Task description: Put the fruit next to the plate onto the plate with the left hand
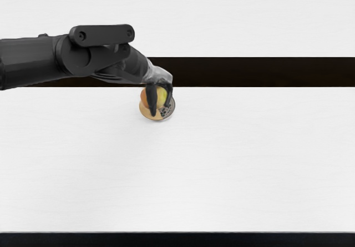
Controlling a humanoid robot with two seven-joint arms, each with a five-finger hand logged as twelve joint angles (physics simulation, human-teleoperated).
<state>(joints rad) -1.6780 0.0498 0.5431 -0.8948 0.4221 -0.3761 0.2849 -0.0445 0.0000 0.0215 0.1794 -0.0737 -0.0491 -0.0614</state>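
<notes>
White table (pixel 222 169), wide bare front. Toward its back edge, a small tan plate (pixel 157 117). Yellow-orange fruit (pixel 161 96) directly over the plate; whether it touches the plate or is held just above, cannot tell. Left hand (pixel 157 90) grips the fruit from above, dark fingers (pixel 151 104) curled down its front. Left arm (pixel 50 58) comes in from the left edge. Behind, a dark gap (pixel 266 72), then another white surface (pixel 222 25).
</notes>
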